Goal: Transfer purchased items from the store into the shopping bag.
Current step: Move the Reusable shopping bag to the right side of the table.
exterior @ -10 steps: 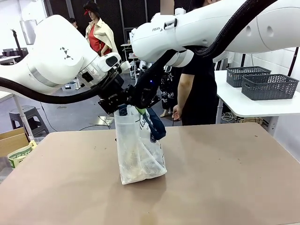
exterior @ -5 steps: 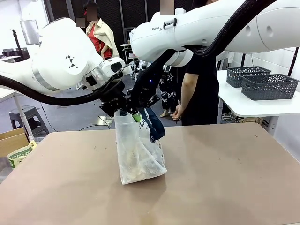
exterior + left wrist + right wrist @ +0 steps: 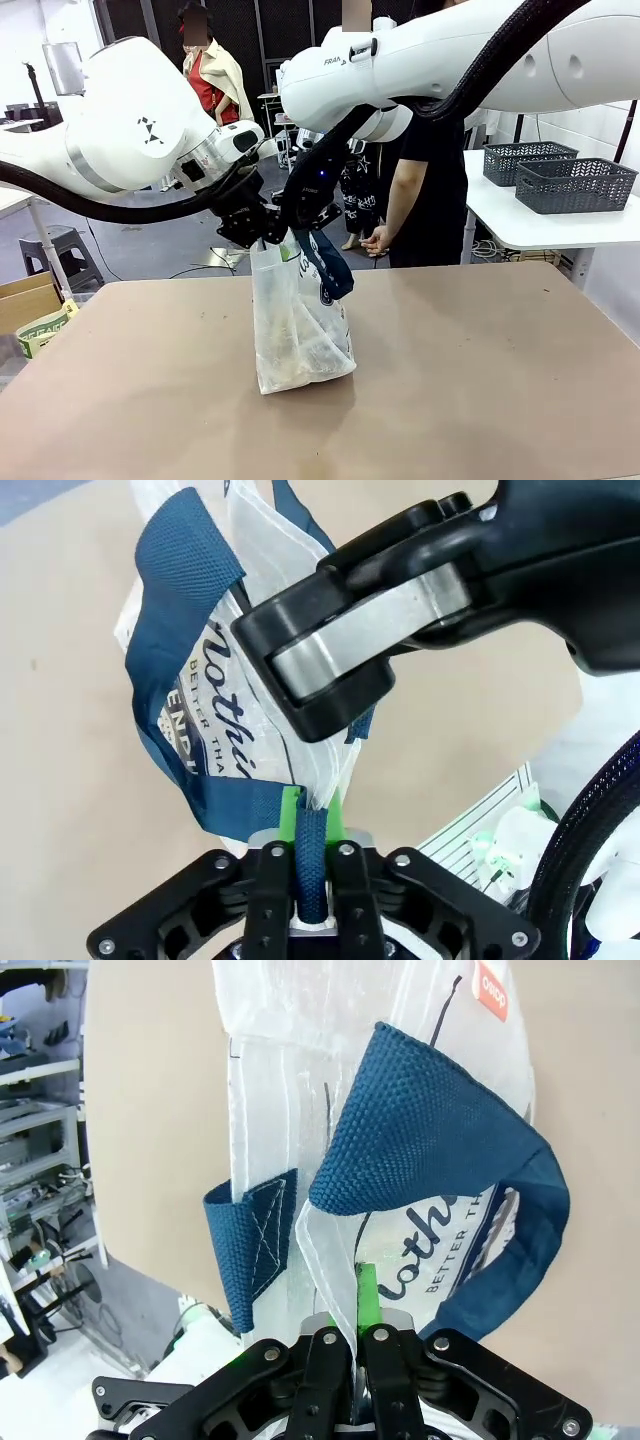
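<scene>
The shopping bag (image 3: 297, 325), translucent whitish plastic with navy handles, stands upright at the table's middle. Yellowish-tan purchased items (image 3: 300, 364) show dimly at its bottom. Both grippers hold its top rim side by side. In the left wrist view my left gripper (image 3: 308, 832) is shut on a navy handle strap (image 3: 172, 585), with the bag's lettering (image 3: 215, 725) below it. My right gripper (image 3: 350, 1332) is shut on the bag's plastic edge (image 3: 330, 1250), a navy handle loop (image 3: 425, 1140) hanging beyond it. In the front view the left gripper (image 3: 262, 236) and the right gripper (image 3: 299, 226) nearly touch.
A person (image 3: 418, 180) stands at the table's far edge behind the bag. Two dark grey lattice baskets (image 3: 573, 186) sit on a white table at the right. A cardboard box (image 3: 28, 305) stands off the table's left side. The brown tabletop (image 3: 480, 380) spreads around the bag.
The left gripper has come down a little and closed from fully open, and the bag has stayed in place. The right arm has held still.
</scene>
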Motion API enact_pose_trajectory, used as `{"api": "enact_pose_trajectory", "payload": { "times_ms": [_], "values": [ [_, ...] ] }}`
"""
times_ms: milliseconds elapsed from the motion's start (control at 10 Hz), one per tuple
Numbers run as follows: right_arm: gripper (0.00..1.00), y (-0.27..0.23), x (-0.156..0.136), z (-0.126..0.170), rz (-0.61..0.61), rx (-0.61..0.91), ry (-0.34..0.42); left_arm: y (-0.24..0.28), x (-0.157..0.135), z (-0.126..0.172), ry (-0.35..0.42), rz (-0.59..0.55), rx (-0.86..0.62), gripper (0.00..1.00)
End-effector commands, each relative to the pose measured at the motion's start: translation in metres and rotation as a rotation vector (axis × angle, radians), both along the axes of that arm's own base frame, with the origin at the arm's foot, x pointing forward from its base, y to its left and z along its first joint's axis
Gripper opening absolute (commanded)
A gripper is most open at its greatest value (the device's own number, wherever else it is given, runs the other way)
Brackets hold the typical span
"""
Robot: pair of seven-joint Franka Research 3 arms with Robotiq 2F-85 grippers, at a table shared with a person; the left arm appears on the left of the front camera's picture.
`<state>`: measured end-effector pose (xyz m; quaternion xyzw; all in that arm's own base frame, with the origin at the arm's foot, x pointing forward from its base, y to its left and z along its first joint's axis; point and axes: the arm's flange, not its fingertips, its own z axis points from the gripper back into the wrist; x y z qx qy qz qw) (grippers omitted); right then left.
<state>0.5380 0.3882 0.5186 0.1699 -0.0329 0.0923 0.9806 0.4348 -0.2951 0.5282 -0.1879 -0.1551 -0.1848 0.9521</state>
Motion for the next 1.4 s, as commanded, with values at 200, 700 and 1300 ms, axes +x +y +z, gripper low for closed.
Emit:
{"api": "enact_pose_trajectory", "payload": {
  "times_ms": [200,700,1300],
  "values": [
    [0.0,-0.008,-0.003,0.002,0.073,-0.014,0.0,0.007,-0.004,0.002,-0.008,0.013,-0.008,0.0],
    [0.38,-0.023,-0.015,0.01,0.19,0.021,-0.036,0.001,0.0,-0.001,0.001,0.001,0.001,0.0],
    [1.0,-0.065,-0.042,0.039,0.368,0.083,-0.063,0.001,0.0,-0.001,0.001,0.001,0.001,0.0]
  ]
}}
